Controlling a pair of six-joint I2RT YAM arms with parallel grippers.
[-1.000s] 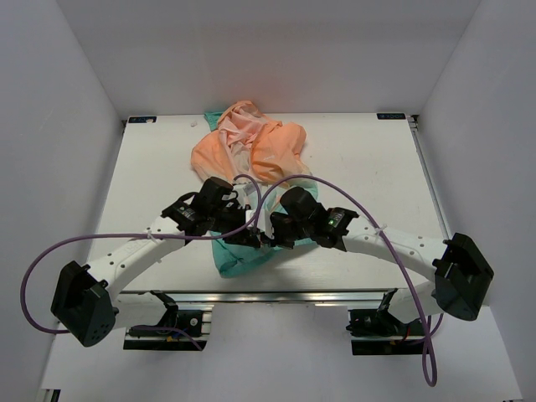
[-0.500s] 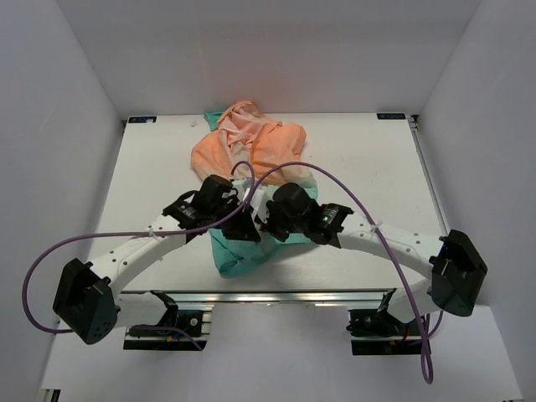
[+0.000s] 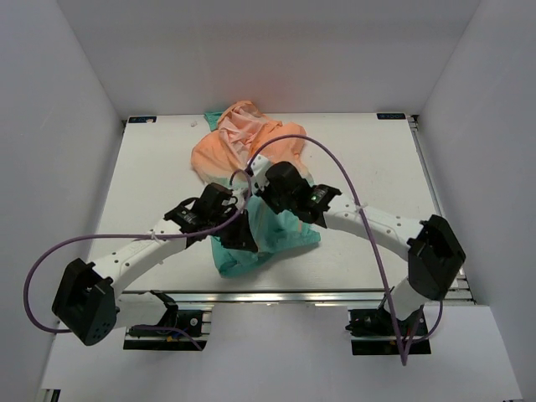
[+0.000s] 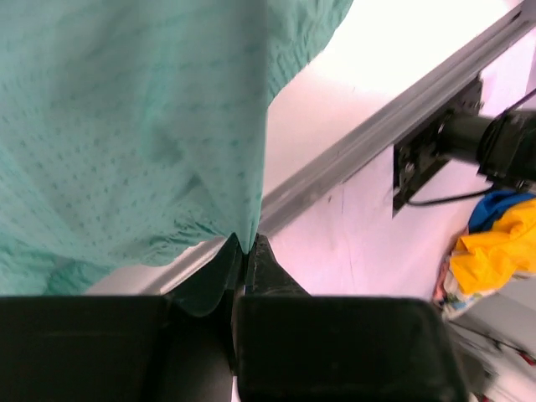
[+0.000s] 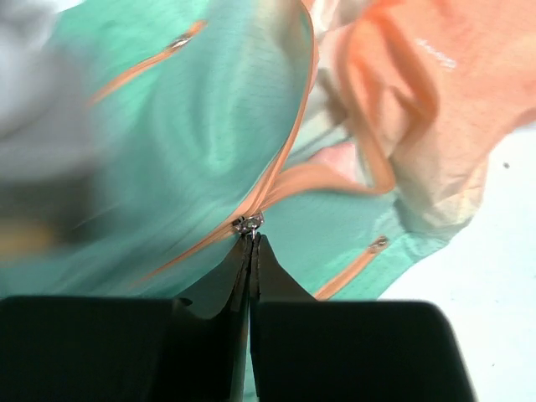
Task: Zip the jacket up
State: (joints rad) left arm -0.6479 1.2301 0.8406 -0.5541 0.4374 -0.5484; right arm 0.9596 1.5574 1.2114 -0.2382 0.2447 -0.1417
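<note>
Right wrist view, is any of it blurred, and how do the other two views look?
Right wrist: the picture's left edge is smeared by blur, but the zipper pull at the right gripper is sharp. Left wrist: the jacket is slightly soft, the table washed out. Top external: sharp, evenly lit.

The jacket [image 3: 251,151] lies crumpled on the table [image 3: 377,167], orange toward the far edge and teal toward the near edge. The left end effector [image 3: 241,236] and right end effector [image 3: 254,178] are over its middle.
</note>
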